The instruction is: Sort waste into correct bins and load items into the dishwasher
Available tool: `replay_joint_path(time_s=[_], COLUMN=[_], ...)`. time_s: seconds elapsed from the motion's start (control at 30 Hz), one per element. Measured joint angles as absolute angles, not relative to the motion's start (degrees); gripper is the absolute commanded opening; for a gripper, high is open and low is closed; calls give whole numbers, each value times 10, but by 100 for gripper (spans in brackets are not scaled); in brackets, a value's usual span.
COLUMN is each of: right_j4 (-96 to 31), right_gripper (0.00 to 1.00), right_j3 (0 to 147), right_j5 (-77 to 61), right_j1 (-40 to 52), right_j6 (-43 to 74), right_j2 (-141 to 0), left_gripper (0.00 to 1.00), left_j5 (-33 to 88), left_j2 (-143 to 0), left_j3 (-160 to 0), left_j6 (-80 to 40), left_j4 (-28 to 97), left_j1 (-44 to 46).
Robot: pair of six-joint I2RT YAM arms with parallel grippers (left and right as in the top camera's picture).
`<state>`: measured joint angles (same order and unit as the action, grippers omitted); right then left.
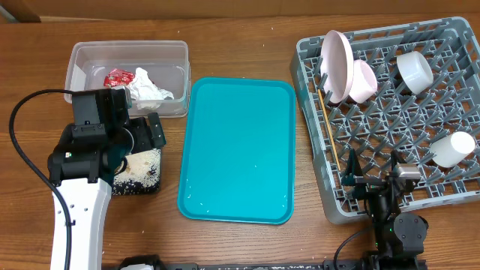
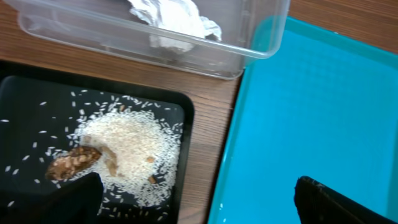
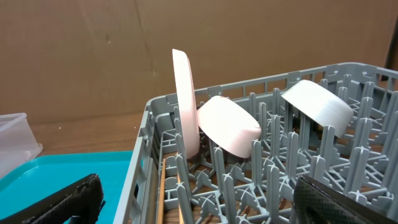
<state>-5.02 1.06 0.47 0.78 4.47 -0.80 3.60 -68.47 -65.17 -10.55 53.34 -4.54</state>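
Wrapper (image 1: 118,76) and napkin (image 1: 150,88) in clear tub (image 1: 127,45), overhead. Left wrist — left pincer (image 2: 198,190) wide open, empty, by rice (image 2: 134,149) on black tray (image 2: 31,112); a low sweep could scatter grains. Right wrist — right pincer (image 3: 199,190) open, empty, near plate (image 3: 185,106) in rack (image 3: 140,168); a knock might topple it.

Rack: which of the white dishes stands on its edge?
The flat round plate in the rack's far-left corner, nearly upright. The bowl beside it and the other bowl lean tilted; the cup lies on its side.
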Motion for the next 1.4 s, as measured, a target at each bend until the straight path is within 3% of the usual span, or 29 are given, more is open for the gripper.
replay_joint_path(time_s=[0.23,0.57,0.73,1.1,1.23,1.4], right_j4=[-50,-51,-51,-51,-51,-51], right_gripper=[100,100,100,100,100,100], right_j3=[11,11,11,11,11,11], right_j5=[5,5,5,5,5,5], right_j1=[8,8,8,8,8,8], right_j6=[45,45,44,44,45,45], right_j2=[-8,-8,-7,-7,-7,-7], left_gripper=[100,100,100,100,100,100], left_j5=[10,6,6,-25,-31,-32], left_j2=[-602,-394,-287,-115,-77,-28], left_j3=[-616,-299,-151,-29,-9,-5], left_j6=[-105,-124,-141,-150,-150,-144], left_j4=[482,108,0,-47,34,42], left_j1=[-31,-26,-26,-26,-26,-26])
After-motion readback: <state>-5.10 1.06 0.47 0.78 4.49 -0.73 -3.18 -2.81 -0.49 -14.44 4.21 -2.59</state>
